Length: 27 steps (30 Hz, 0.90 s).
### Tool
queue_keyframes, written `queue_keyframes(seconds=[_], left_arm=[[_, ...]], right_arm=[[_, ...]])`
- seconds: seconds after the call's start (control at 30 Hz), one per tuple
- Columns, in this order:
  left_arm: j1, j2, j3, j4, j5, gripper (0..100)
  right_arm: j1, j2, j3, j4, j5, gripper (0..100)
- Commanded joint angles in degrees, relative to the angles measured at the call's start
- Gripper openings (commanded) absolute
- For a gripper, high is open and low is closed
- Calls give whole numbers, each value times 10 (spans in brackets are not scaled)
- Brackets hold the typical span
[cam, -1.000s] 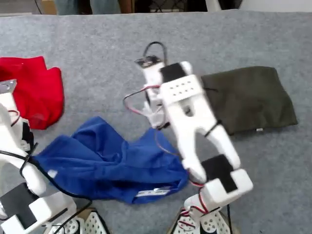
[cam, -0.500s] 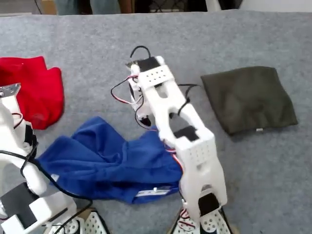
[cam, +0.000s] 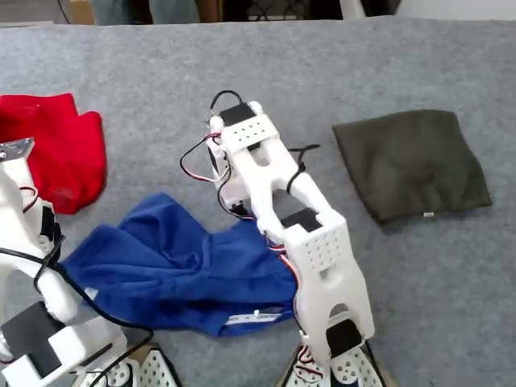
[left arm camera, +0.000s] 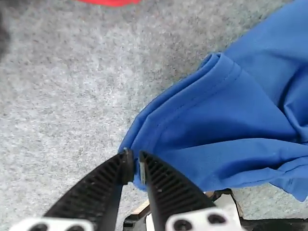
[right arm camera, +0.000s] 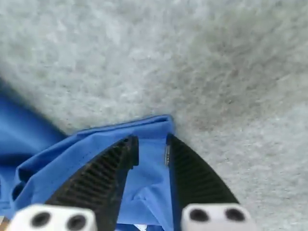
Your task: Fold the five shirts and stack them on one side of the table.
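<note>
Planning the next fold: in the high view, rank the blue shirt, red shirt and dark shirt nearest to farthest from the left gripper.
1. The blue shirt, its corner pinched in the left gripper.
2. The red shirt, on the table's left side.
3. The dark shirt, far across on the right side.

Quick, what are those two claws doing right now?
Left gripper: shut on the edge of the blue shirt.
Right gripper: open, straddling a corner of that shirt.

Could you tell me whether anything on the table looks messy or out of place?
The blue shirt lies crumpled and bunched, while the olive shirt lies folded flat. The red shirt also looks loosely bunched.
</note>
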Motion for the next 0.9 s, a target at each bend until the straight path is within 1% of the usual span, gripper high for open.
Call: queue_keyframes(seconds=[0.0,0.37,0.53,0.57,0.63,0.77,0.8,0.87], left_arm=[[2,-21,0,3,-7,29],[2,-21,0,4,-7,29],[1,-21,0,6,-7,29],[1,-21,0,6,-7,29],[1,-21,0,5,1,29],[3,-21,-1,3,16,29],[4,-21,-1,3,16,29],[3,-21,-1,3,16,29]], right_arm=[[-5,-4,5,5,-4,99],[-5,-7,-6,7,-2,100],[-9,-87,26,7,4,100],[-10,-102,34,5,14,102],[-9,-114,40,6,28,139],[-8,-109,46,4,32,256],[-9,-102,41,4,32,269],[-10,-80,33,4,32,263]])
